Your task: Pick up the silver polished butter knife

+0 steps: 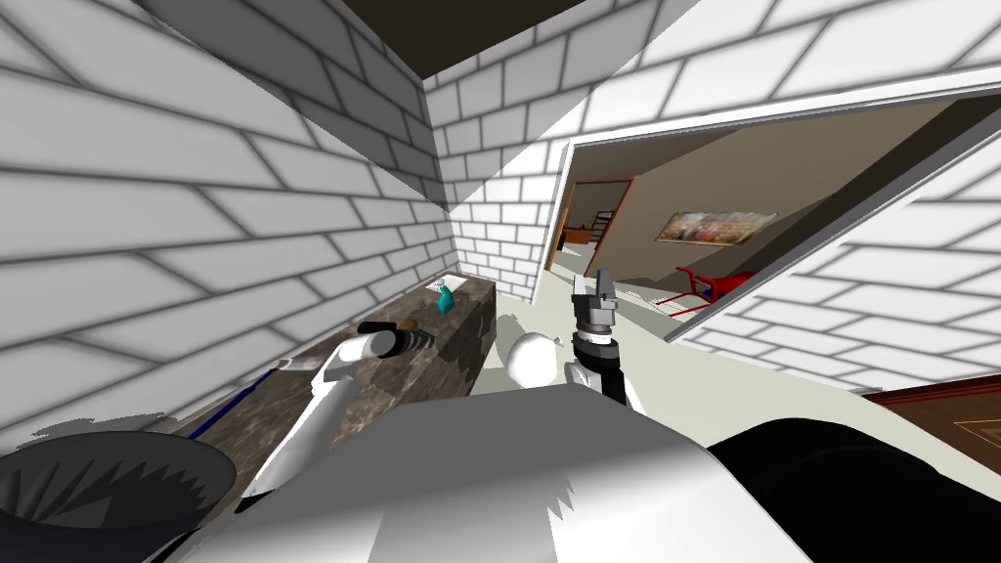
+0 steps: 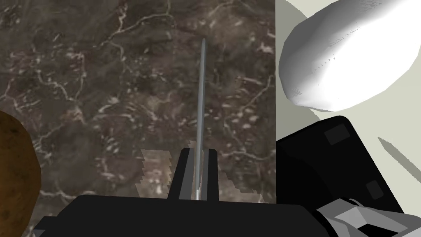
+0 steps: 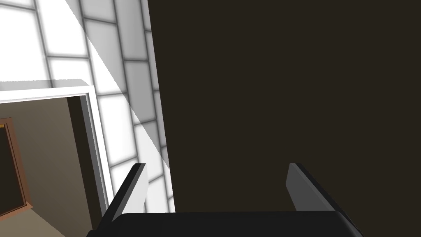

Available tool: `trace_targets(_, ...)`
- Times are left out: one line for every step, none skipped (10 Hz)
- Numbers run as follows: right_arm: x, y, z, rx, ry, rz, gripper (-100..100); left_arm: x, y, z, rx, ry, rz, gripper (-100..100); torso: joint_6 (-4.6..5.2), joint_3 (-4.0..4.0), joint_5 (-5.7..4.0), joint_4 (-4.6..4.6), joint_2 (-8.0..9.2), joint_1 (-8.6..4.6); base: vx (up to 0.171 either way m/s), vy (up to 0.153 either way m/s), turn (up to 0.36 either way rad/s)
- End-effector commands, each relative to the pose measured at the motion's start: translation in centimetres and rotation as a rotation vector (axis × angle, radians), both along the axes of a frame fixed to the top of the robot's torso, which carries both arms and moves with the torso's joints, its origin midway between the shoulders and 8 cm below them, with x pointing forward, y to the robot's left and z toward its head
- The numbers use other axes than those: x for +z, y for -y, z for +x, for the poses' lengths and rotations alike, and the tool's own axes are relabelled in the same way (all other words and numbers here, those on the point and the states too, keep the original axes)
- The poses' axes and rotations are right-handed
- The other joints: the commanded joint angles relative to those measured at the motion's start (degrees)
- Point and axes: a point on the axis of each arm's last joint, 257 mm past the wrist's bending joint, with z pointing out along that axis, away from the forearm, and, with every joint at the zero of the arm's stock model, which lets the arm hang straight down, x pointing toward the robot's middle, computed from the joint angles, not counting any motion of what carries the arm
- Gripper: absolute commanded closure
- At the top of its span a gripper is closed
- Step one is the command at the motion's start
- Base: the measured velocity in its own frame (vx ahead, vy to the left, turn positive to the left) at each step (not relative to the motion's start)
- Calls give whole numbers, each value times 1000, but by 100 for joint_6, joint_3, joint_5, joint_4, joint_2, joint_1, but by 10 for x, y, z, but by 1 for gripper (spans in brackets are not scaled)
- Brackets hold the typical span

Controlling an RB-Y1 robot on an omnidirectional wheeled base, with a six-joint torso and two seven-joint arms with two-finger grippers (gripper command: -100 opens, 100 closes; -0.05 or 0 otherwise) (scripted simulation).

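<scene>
The knife is clamped between the closed fingers of the left gripper over the dark marble counter, near its edge. The right gripper is held open, well apart.

Left gripper: black box body, two thin grey blade fingers; right gripper identical. Left forearm, 8 o'clock in head view: white, tapered, dark wrist joint.

The walls are brightly lit, crossed by a slanting shadow and splayed at the edges. The knife is rendered sharp against the dim counter.
</scene>
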Motion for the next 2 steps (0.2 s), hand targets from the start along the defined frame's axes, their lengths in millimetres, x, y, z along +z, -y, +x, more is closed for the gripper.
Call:
trace_targets(0,0,0,0,0,0,0,0,0,0,0,0,0,100,0,0,0,0,0,0,-15,7,5)
trace_targets(0,0,0,0,0,0,0,1,0,0,1,-1,0,0,2,-3,2,-2,-5,-1,0,0,0)
